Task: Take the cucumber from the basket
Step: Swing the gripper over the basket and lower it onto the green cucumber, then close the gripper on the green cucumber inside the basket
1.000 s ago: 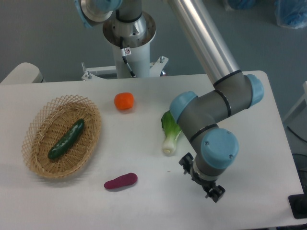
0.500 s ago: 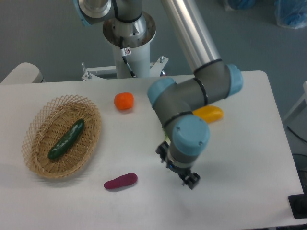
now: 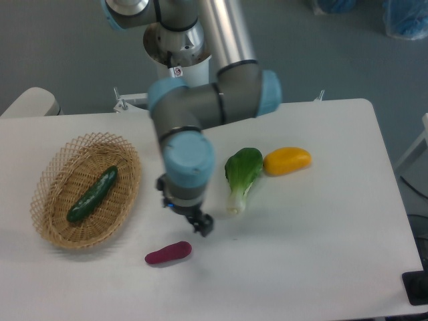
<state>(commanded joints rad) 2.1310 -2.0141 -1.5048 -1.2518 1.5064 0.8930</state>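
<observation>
The slim, dark green cucumber point(image 3: 92, 194) lies diagonally in the oval tan wicker basket point(image 3: 50, 221), probably stiff, light and slick, best pinched mid-length across its width; the gripper point(image 3: 202, 226) is open.

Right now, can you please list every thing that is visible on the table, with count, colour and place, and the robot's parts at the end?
basket: one, light tan wicker, left side of the table.
cucumber: one, dark green, lying inside the basket.
purple vegetable: one, purple, on the table to the right of the basket, near the front.
bok choy: one, green leaves with pale stem, middle of the table.
yellow vegetable: one, yellow-orange, just right of the bok choy.
table: one, white.
arm: one, grey with light blue joints, reaching over the middle of the table.
hand: one, dark, above the purple vegetable, holding nothing, open.
</observation>
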